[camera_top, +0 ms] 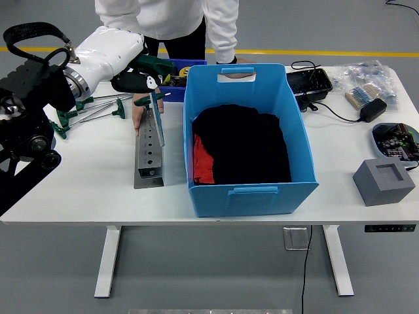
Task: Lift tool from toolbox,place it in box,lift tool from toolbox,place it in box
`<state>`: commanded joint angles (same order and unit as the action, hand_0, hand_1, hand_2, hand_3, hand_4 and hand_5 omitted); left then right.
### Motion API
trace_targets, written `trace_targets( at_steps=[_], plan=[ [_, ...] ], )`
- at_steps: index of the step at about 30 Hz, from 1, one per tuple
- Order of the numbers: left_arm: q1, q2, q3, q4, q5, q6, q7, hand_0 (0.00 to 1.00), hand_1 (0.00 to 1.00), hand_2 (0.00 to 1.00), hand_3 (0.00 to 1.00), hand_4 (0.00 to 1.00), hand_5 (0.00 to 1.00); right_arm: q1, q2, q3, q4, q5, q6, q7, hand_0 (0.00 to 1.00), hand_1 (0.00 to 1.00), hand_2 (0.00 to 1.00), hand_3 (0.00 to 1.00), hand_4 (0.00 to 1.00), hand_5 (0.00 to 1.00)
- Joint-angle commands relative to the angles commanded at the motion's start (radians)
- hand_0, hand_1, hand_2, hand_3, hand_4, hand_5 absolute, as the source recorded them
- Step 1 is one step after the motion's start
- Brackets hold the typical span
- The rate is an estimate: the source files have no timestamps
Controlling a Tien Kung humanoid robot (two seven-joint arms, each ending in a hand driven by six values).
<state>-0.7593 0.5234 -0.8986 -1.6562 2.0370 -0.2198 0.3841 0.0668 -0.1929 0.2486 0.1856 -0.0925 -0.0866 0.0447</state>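
Observation:
My left hand (139, 80) is above the far end of a grey metal tool rack (148, 156), shut on a green-handled T wrench (158, 118). The wrench's long shaft hangs down along the rack's right side. The rack stands tilted on the table, and its face with several holes shows. A person's hand (138, 120) rests against the rack's far left side. Just right of the rack stands a big blue box (252, 190) with black and red cloth inside.
Several more green-handled wrenches (91, 108) lie on the table to the left. A small blue bin (175, 89) sits behind my hand. Right of the box are a black tray (309, 84), a power adapter (372, 109), plastic bags (366, 78), a round dish (396, 139) and a grey block (384, 181).

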Motion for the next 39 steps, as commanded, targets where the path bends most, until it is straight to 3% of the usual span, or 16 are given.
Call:
trace_targets(
  at_steps=[6,11,14,25,28,35,39],
  plan=[
    [-0.047,-0.005,-0.001,-0.057,-0.017,0.001,-0.003,0.22,0.051,0.058,0.064,0.59,0.672,0.001,0.0,0.0,0.0,0.0,0.0,0.0,0.677,0.645,0.716,0.579,0.784,0.729],
    [-0.093,-0.029,0.009,-0.122,-0.031,0.006,-0.009,0.22,0.051,0.059,0.064,0.59,0.669,0.001,0.0,-0.003,0.0,0.002,0.001,-0.001,0.676,0.645,0.716,0.579,0.784,0.73],
    [-0.111,-0.044,0.017,-0.123,-0.041,0.009,-0.013,0.219,0.051,0.06,0.064,0.589,0.666,0.002,-0.001,-0.002,0.0,0.002,0.001,-0.001,0.676,0.645,0.716,0.579,0.784,0.73],
    [-0.178,-0.16,0.122,-0.121,-0.112,0.084,-0.067,0.218,0.051,0.06,0.065,0.59,0.661,0.007,-0.002,-0.012,0.001,0.012,0.0,-0.001,0.676,0.645,0.716,0.58,0.784,0.729],
    [-0.189,-0.195,0.178,-0.089,-0.127,0.112,-0.085,0.218,0.051,0.06,0.065,0.59,0.661,0.008,-0.003,-0.016,0.001,0.015,0.0,-0.001,0.676,0.645,0.716,0.58,0.784,0.729],
    [-0.234,-0.294,0.352,0.059,-0.146,0.179,-0.134,0.219,0.059,0.07,0.072,0.59,0.656,0.014,-0.005,-0.026,0.001,0.018,-0.001,-0.001,0.676,0.645,0.716,0.578,0.784,0.73],
    [-0.239,-0.331,0.386,0.113,-0.135,0.19,-0.141,0.22,0.063,0.072,0.076,0.59,0.653,0.018,-0.006,-0.028,0.002,0.019,-0.002,-0.001,0.676,0.645,0.717,0.58,0.784,0.729]
  ],
)
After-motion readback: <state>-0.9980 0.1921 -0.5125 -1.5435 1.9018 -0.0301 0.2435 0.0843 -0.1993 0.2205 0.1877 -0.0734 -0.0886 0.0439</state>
